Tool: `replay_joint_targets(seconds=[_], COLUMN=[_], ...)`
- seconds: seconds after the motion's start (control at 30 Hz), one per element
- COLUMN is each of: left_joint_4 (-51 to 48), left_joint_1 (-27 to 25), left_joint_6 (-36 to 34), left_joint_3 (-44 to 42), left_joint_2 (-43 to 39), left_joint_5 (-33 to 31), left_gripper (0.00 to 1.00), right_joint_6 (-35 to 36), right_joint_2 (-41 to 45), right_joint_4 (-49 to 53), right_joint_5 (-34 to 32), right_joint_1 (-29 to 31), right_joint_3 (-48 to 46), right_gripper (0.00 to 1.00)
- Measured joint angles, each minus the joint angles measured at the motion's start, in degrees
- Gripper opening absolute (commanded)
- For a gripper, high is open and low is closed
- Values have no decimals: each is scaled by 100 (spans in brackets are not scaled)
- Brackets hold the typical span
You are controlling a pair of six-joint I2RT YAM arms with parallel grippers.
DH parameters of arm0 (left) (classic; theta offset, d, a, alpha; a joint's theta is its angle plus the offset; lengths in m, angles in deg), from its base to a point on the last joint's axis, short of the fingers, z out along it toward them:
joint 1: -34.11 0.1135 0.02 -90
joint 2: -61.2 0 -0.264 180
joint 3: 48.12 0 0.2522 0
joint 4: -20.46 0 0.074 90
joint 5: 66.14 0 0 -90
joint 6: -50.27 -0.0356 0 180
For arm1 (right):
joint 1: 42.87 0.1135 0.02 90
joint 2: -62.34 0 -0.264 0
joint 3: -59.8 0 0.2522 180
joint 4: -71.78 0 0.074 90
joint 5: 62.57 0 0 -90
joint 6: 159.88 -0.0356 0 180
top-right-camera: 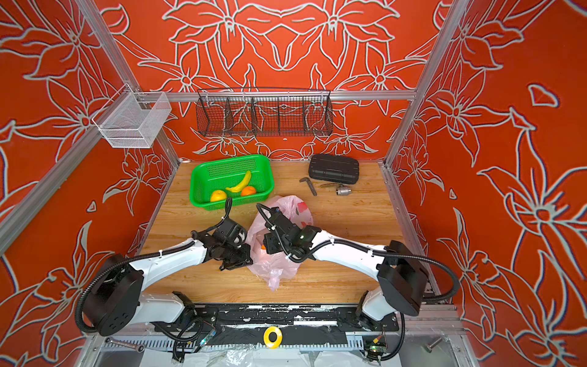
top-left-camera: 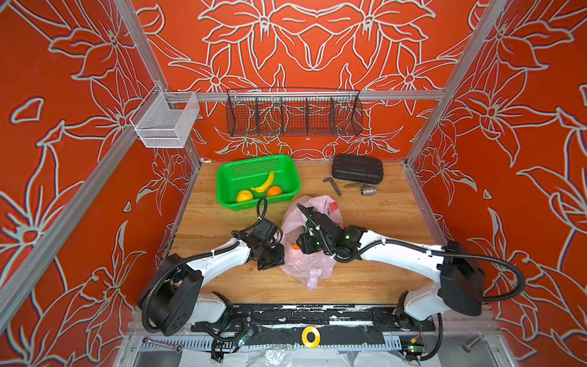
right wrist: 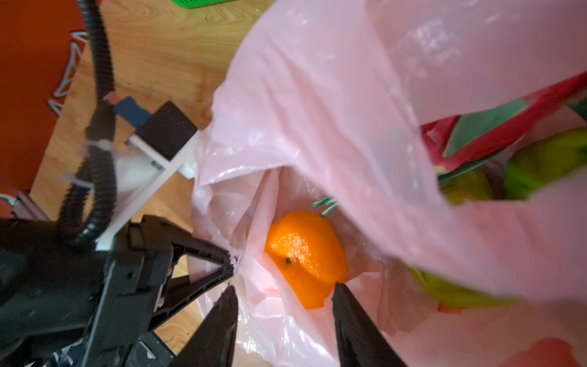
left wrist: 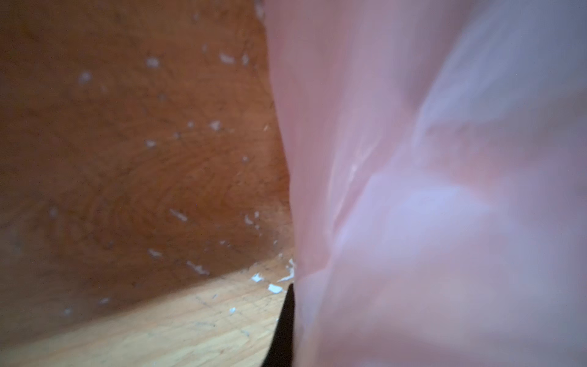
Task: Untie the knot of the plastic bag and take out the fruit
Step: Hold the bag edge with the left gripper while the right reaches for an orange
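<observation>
**DESK:** Where does the fruit lie?

**PHOTOGRAPHER:** Inside the plastic bag (top-left-camera: pixel 313 267), which slumps mid-table (top-left-camera: pixel 381 222) with its mouth gaping. One orange (right wrist: pixel 305 254) sits just inside the opening. Green fruit and a red one lie deeper under the film.

**DESK:** Which arm is nearer?

**PHOTOGRAPHER:** The right. In the wrist view the right gripper (right wrist: pixel 282 287) points straight into the mouth, jaws apart and nothing in them. The orange is directly ahead. One fingertip is at its edge, the other stands clear of it.

**DESK:** And the left?

**PHOTOGRAPHER:** The left gripper (right wrist: pixel 233 262) is pinched tight on the bag's rim beside the orange, holding the mouth wide.

**DESK:** Any axis to line up on?

**PHOTOGRAPHER:** Hardly, the orange is near-round. My read is that the move turns on depth: a short push forward so both fingers flank it before closing. The loose film over the opening could catch on the way in.

**DESK:** Destination?

**PHOTOGRAPHER:** Probably the green basket (top-left-camera: pixel 287 168) behind the bag, towards the left arm's side.
</observation>
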Motion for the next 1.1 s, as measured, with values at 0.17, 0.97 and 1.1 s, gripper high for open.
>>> replay_joint_targets(seconds=[0.17,0.97,1.1], left_joint_4=[-219,-319,-372], left_joint_1=[0,0,0], left_joint_6=[-63,-192,-208], left_joint_3=[-52,-63,-70], left_joint_2=[0,122,46], left_joint_5=[-37,-153,-238], left_gripper=[0,0,0], right_joint_6=[-273,-1298,-1340], right_joint_2=[-535,-1478,-1440], right_joint_4=[426,-544,-798], right_joint_5=[57,487,459], right_joint_1=[0,66,66], right_joint_3=[407,411,284], right_gripper=[44,60,48])
